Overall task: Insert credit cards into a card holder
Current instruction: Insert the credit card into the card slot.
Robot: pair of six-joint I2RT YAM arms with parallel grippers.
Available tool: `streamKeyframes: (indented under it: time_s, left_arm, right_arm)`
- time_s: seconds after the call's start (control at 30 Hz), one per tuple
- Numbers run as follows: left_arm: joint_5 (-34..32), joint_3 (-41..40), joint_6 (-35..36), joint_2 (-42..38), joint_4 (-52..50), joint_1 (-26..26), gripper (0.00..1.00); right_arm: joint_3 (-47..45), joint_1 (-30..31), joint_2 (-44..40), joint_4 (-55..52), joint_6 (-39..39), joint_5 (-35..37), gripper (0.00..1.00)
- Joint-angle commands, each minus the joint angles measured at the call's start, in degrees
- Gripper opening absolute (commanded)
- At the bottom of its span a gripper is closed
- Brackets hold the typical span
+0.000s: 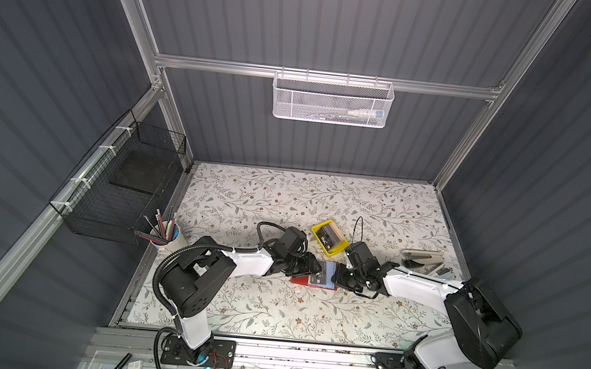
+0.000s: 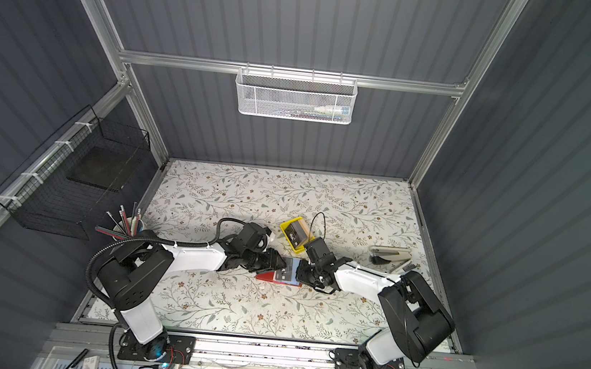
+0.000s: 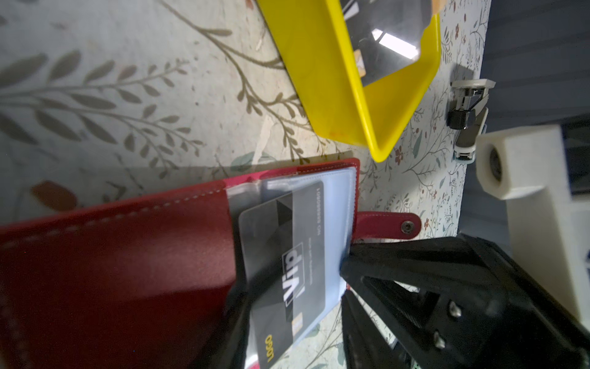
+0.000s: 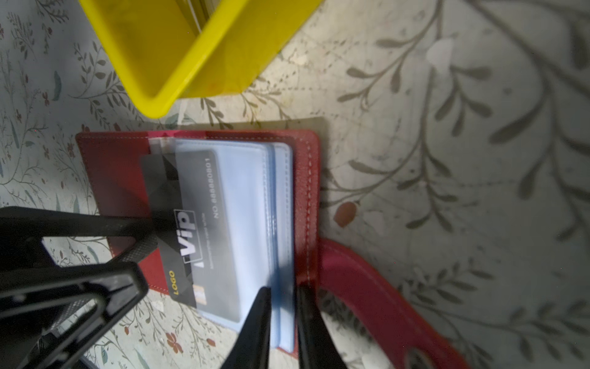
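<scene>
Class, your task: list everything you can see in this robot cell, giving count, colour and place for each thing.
card holder: one, red, open at the table's middle, between the grippers
credit card: one, dark grey "Vip", partly inside a clear sleeve
tray: one, yellow, just beyond the card holder
cards in tray: dark stack, count unclear
stapler: one, cream, table's right side
pen cup: one, white, table's left edge
wire basket: one, black, left wall
mesh basket: one, white, back rail
table: one, floral
left gripper: black, fingers apart, one tip at the credit card's edge
right gripper: black, shut on the card holder's sleeves
</scene>
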Motion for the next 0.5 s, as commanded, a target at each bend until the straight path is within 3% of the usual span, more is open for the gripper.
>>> streamKeyframes:
  time_s: [0.0,0.27,0.47]
  left_arm:
    - [1.5,0.6,-0.6,0.7,1.0,-0.4,0.47]
    - [-6.3,2.9,3.2,-1.6,-10.2,-0.4,0.47]
    - [-6.4,3.6,3.5,-0.8,-10.8,-0.4,0.47]
  right_arm:
    - [-1.0,0.0,0.0,-1.2,-0.5,1.1,0.19]
    - [-1.1,0.0,-0.3,-1.5,-0.6,1.6,0.2]
    - [-1.0,0.0,-0.1,-1.4,-0.6,1.6,0.19]
